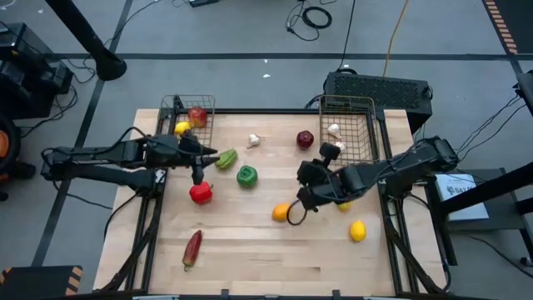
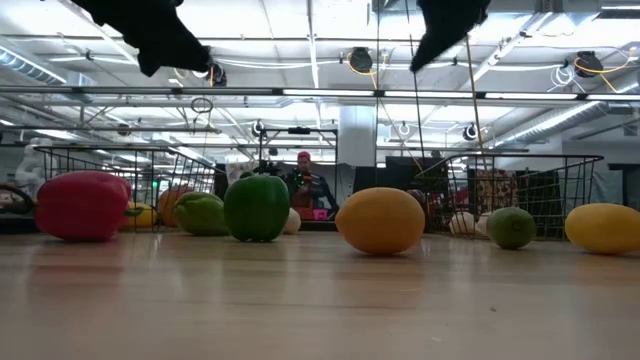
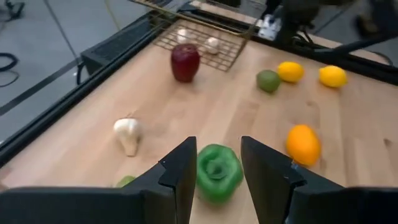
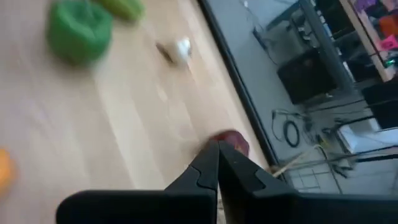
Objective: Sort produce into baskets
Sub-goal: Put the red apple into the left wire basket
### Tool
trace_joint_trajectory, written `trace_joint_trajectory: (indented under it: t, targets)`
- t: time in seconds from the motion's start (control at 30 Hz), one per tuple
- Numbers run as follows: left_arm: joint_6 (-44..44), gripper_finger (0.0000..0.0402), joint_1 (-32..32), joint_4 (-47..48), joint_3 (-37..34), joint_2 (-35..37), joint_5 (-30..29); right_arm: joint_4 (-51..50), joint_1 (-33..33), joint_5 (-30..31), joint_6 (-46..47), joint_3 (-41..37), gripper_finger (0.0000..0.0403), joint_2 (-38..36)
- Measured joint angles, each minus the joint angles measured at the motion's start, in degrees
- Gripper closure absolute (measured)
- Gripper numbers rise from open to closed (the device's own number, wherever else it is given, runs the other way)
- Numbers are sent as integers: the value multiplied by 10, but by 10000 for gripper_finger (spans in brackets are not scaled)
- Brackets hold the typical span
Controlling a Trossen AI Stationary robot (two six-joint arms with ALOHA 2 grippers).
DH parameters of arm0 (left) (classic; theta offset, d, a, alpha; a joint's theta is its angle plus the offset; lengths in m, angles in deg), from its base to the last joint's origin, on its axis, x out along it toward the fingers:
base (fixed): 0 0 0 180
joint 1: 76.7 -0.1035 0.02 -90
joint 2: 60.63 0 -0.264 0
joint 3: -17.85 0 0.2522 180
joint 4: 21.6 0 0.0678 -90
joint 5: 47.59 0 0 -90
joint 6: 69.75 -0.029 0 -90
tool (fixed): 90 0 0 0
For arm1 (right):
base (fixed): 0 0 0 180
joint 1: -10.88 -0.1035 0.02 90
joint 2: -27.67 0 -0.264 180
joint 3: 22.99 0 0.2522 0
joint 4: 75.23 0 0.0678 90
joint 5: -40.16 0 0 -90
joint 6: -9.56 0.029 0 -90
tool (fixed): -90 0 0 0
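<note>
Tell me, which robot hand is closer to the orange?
The right hand. It hovers shut right beside the orange, while the left hand is across the table by the red pepper.

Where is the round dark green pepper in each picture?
High view: green pepper mid-table, right of the left gripper.
Low view: green pepper left of centre, beside the orange.
Left wrist view: green pepper between that gripper's open fingers, not held.
Right wrist view: green pepper far corner, blurred.
Shared landmark: the orange.
</note>
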Motion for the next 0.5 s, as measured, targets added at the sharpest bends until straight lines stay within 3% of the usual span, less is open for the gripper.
trace_joint_trajectory:
  t: [0.23,0.33,0.5]
  targets:
    - [-31,269,16,-1,-1,-4,0,5,107,-80,-57,-24,403,-2]
    - [-30,269,16,-2,-1,-4,0,67,121,-98,-56,-49,403,-2]
    - [-29,269,16,-18,-1,-7,0,196,131,-98,-161,-97,403,-2]
